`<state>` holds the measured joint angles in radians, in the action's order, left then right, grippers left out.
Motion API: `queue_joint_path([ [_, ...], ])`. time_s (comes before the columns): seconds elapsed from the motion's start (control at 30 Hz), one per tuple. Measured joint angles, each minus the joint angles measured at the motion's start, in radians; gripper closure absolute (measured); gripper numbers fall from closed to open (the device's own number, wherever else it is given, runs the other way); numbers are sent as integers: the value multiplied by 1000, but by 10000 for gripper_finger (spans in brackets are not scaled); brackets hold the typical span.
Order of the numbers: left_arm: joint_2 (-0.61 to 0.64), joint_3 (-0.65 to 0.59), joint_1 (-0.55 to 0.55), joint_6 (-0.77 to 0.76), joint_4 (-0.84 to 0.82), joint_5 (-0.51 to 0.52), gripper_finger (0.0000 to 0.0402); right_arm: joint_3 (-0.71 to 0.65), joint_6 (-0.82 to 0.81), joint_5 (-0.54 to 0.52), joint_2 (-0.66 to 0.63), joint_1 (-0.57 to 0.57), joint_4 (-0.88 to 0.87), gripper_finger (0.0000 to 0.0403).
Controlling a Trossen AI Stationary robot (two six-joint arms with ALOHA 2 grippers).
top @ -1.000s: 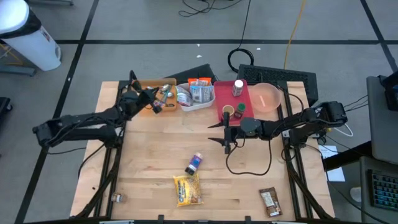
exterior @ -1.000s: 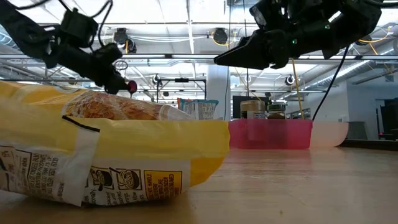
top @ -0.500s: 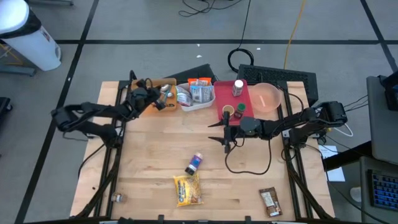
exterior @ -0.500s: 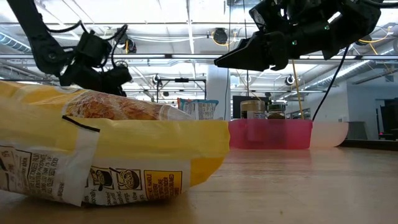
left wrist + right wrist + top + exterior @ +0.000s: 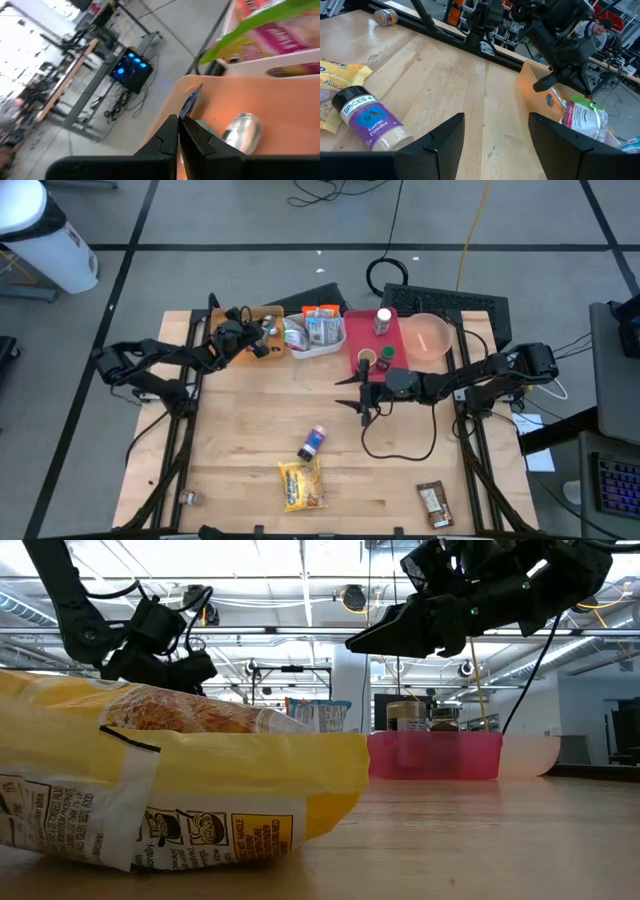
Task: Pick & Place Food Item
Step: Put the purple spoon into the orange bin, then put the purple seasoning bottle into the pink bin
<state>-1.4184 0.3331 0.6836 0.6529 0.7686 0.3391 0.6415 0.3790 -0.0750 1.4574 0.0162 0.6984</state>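
The left hand [image 5: 262, 348] hung over the tan tray [image 5: 243, 315] at the bench's [image 5: 250, 430] far edge, fingers pressed together on a thin, shiny bluish wrapper. The right hand [image 5: 352, 393] hovered mid-bench, fingers spread, empty. A garlic powder jar [image 5: 312, 443] lay beside a yellow snack bag [image 5: 301, 485] nearer the front.

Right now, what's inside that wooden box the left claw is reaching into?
In the wooden box, beside the shut left claw, lies a silvery packet, and the claw pinches a blue-printed wrapper. The claw and arm cover the rest, so anything beneath them stays hidden.
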Motion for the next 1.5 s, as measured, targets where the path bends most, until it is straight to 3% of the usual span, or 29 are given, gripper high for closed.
queue_joint_path([
  [0.4,-3,-3,1,-60,-15,-50,348,0,0,-1,0,0,-23,193],
  [0.87,35,-3,-21,-207,-32,-76,238,0,0,-2,0,0,-23,195],
  [1.2,320,-3,-143,-324,-34,-78,197,0,0,-2,0,0,-27,196],
  [1.5,673,-3,-320,-607,-85,-117,220,0,0,-2,0,0,-112,196],
])
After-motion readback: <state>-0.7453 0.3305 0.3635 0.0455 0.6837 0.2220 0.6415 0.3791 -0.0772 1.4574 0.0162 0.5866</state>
